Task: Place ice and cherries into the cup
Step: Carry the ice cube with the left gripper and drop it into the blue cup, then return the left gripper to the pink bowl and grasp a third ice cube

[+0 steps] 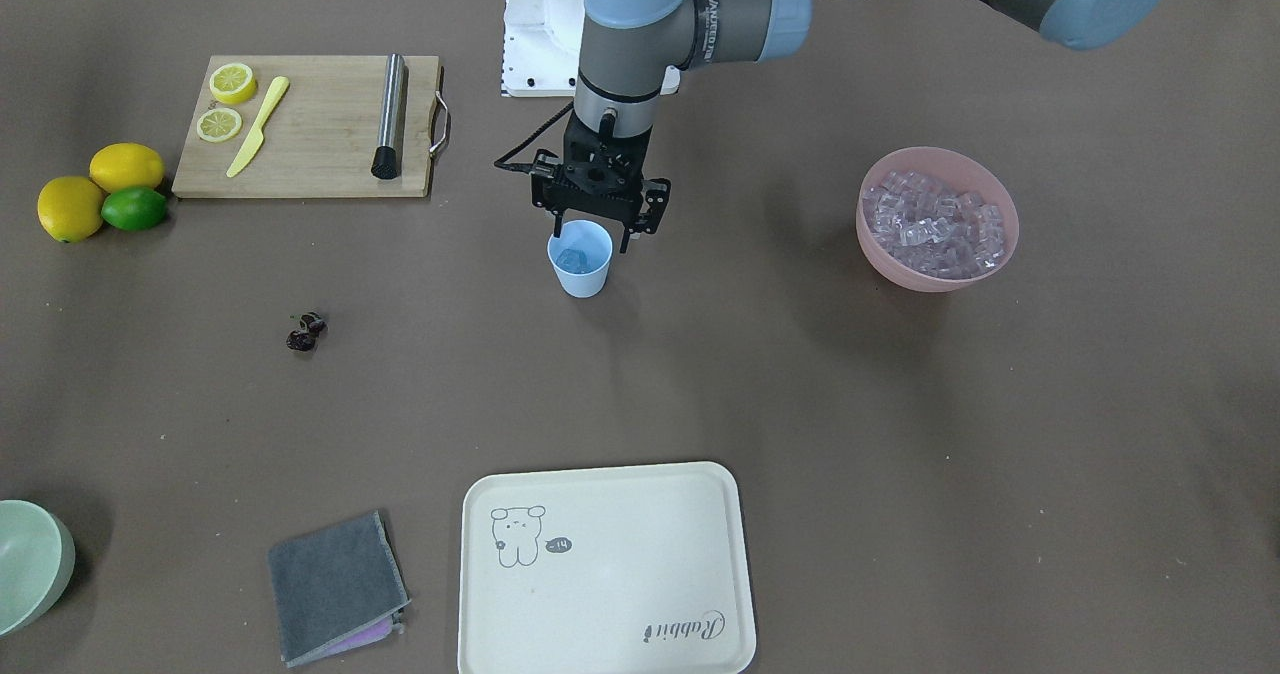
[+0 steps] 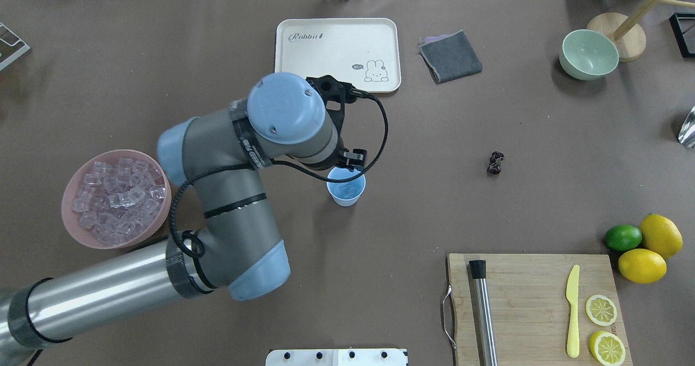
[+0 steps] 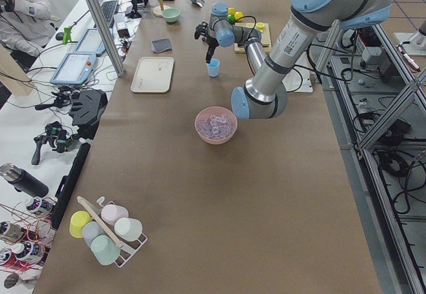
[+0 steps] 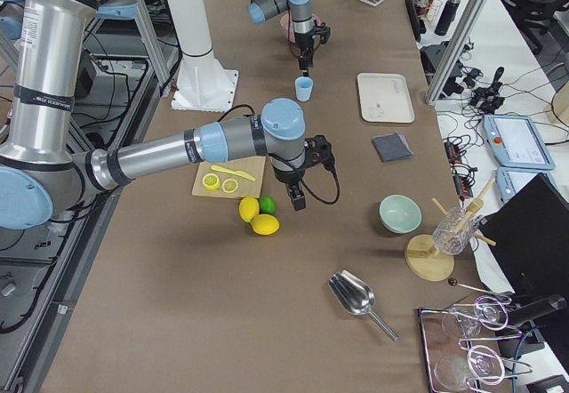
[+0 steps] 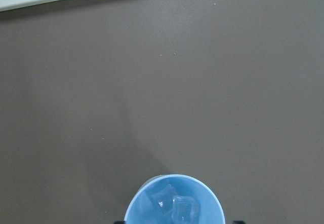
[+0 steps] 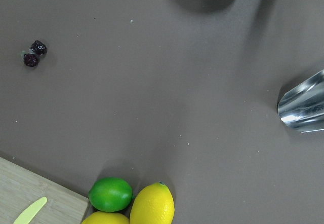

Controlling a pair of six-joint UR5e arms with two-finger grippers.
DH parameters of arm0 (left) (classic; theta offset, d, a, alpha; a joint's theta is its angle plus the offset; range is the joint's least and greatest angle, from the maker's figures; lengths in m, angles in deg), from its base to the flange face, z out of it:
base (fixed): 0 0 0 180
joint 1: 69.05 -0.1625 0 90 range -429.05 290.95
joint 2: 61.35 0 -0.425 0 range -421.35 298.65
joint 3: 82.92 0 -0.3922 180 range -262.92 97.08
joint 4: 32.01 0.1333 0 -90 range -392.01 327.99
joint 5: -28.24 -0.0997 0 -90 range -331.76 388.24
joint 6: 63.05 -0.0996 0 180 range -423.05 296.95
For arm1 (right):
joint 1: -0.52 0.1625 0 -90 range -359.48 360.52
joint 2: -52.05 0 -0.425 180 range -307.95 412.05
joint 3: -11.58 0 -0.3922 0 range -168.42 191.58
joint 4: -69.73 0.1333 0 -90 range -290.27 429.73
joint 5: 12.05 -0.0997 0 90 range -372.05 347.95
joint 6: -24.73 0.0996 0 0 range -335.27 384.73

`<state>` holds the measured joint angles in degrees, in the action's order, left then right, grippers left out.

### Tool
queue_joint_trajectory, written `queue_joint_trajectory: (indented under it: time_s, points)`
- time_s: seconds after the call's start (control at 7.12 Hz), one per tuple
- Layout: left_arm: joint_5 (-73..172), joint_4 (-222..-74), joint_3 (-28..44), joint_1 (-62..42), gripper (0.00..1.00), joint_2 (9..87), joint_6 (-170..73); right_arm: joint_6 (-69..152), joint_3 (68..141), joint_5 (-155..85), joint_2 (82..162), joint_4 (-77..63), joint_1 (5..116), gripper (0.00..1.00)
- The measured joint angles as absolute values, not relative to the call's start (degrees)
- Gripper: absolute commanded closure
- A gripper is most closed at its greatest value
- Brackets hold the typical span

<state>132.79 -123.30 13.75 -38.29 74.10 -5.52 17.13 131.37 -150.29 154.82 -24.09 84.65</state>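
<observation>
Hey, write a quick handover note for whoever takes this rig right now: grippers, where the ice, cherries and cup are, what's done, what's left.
Left gripper: open, just above the cup.
Right gripper: over the table near the lemons; it is open.
Cup: upright mid-table, some ice inside. The main supply is in the pink bowl.
Cherries: lying on the bare table.
Done: first ice in.
Left: cherries, maybe more ice.

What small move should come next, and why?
Probably lift the left end effector straight up, clear of the cup: its fingers stand open over the rim, ice already lies inside, and the cherries lie untouched on the table.
</observation>
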Motion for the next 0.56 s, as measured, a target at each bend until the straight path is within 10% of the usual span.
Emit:
queue_joint_trajectory:
  time_s: [0.56]
  points:
    - [140.88,-114.35,33.49,-26.35,0.19,52.82,-32.54,19.25,131.79,-149.65,154.21,-24.05,81.27,0.00]
